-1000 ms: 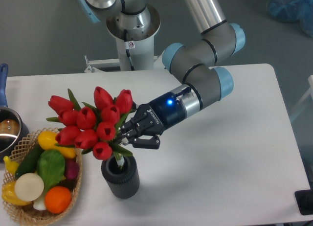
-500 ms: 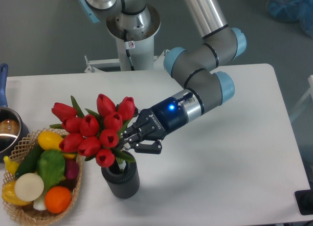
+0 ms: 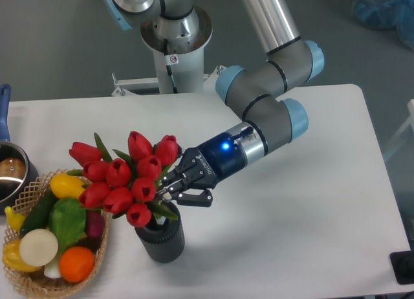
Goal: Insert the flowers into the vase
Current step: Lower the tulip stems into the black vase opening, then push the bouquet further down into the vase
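Gripper clamped on the flowers at the stems, just under the buds. Bouquet tilted, heads leaning toward the table's left edge, stems down in the mouth of the vase. Vase upright near the front edge, left of middle. Basket of vegetables beside it at the front-left corner; pot at the left edge.

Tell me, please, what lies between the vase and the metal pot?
In the camera view, the wicker basket of vegetables sits between the vase and the pot.
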Tool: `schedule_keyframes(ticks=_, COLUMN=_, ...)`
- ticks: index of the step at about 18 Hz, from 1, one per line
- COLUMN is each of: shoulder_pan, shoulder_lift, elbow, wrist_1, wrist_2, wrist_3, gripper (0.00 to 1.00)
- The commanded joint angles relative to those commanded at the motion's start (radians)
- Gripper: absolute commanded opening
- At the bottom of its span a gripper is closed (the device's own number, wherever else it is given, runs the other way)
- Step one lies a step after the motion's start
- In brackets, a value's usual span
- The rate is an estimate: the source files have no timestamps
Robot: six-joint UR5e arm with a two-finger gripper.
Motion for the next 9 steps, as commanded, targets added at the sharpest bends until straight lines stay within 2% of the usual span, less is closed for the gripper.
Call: schedule_keyframes(ticks=9, shoulder_pan=-0.006, shoulder_lift=-0.018, elbow=-0.017, wrist_1=0.000, wrist_2=-0.002, wrist_3=0.002, gripper=0.09)
